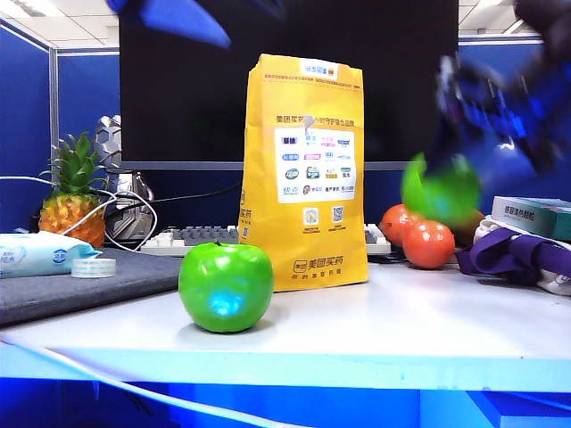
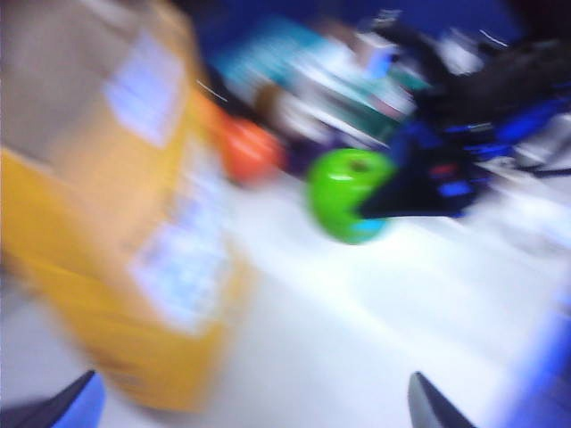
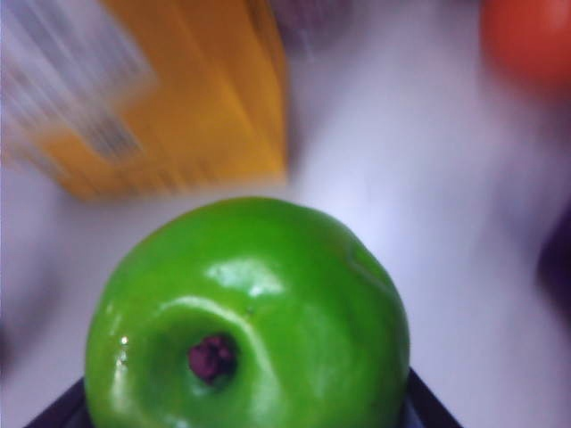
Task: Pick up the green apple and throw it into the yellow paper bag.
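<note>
The right gripper (image 2: 379,209), jaws clamped on the green apple (image 3: 250,321), holds the fruit in the air above the white table (image 1: 401,330), to the right of the yellow paper bag (image 1: 303,169) in the exterior view. From the right wrist camera the apple fills the foreground, its dark dimple facing the lens, with dark finger edges showing at either side beneath it. The exterior view catches the apple as a green blur below the blurred blue and black arm, just above two orange-red fruits (image 1: 426,242) sitting on the table. The left gripper (image 2: 250,401) hangs above the table near the bag, its two dark fingertips standing well apart with nothing between them. The bag stands upright at the middle of the table, its white printed panel facing the exterior camera. A second, glossier green apple (image 1: 226,287) with a blue-lit patch rests on the table in front of the bag. A pineapple (image 1: 73,192) stands at far left.
</note>
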